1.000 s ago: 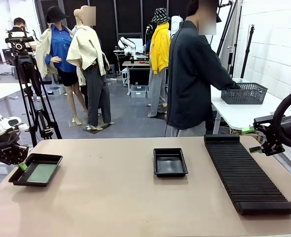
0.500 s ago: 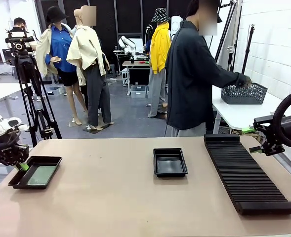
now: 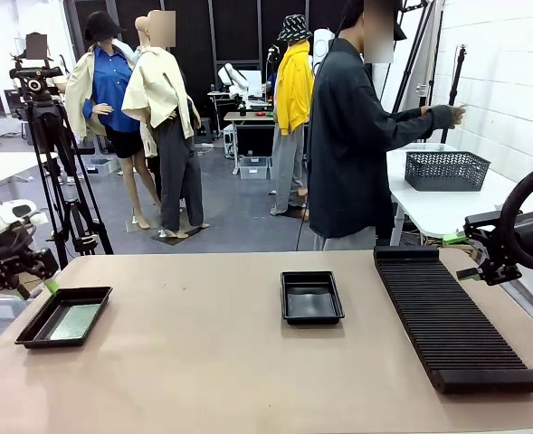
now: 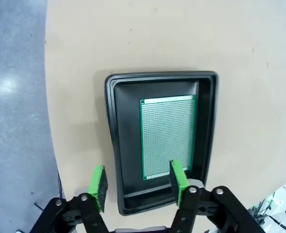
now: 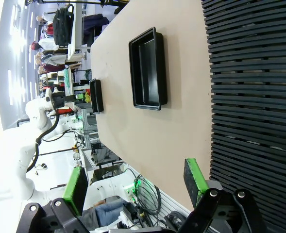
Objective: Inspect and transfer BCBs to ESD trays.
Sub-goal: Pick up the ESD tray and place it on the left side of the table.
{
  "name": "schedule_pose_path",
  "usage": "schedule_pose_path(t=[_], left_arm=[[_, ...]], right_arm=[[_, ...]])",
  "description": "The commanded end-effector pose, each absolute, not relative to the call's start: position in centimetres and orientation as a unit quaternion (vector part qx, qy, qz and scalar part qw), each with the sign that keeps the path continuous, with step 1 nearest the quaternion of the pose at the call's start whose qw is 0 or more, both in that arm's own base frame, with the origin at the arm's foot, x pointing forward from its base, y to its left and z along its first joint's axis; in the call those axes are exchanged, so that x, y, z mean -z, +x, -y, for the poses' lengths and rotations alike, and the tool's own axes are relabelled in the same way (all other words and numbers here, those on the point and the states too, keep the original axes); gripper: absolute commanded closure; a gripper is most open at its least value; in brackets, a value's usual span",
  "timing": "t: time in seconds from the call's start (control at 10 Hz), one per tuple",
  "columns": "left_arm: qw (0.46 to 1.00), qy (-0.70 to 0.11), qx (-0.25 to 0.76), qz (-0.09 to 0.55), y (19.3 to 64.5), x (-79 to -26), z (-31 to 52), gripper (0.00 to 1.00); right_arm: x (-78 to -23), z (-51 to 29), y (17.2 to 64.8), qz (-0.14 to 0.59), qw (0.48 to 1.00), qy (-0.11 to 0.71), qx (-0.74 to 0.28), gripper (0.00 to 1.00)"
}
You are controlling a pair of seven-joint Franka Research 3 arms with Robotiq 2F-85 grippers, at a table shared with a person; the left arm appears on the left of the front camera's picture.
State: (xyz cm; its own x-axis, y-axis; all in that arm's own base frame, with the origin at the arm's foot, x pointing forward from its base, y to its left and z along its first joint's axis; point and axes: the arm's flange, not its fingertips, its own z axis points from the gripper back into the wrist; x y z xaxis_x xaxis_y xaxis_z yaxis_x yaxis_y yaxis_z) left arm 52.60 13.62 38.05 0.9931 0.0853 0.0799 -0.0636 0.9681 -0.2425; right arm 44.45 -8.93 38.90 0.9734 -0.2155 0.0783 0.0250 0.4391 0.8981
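L gripper (image 4: 138, 180) hung over the left ESD tray (image 4: 111, 145), jaws apart, nothing betw. them. One pad sat above the tray's end, by the BCB (image 4: 167, 138); the other was outside the rim. The BCB lay flat inside that tray, at the table's (image 3: 203, 362) left edge. R gripper (image 5: 135, 184) was wide open and empty, beside the ribbed rack (image 3: 447, 316) at right. Middle ESD tray (image 3: 313, 320) was empty.

Risks, IMO:
- A dip or sideways swing could catch a pad on the rim and shove the tray twd the left edge.
- The person (image 3: 347, 154) was turned twd the mesh basket (image 3: 445, 170), so any hand-over could mistime.
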Motion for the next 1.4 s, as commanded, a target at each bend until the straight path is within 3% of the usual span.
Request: schedule_pose_path(t=[0.0,1.3], left_arm=[[0.994,-0.091,-0.042,0.046,51.7,-40.8,-12.3,0.0],[0.993,-0.085,-0.042,0.064,51.6,-43.1,-11.9,0.0]], right_arm=[[-39.0,8.7,44.7,0.092,0.844,0.523,0.078,0.0],[-39.0,8.7,44.7,0.092,0.844,0.523,0.078,0.0]])
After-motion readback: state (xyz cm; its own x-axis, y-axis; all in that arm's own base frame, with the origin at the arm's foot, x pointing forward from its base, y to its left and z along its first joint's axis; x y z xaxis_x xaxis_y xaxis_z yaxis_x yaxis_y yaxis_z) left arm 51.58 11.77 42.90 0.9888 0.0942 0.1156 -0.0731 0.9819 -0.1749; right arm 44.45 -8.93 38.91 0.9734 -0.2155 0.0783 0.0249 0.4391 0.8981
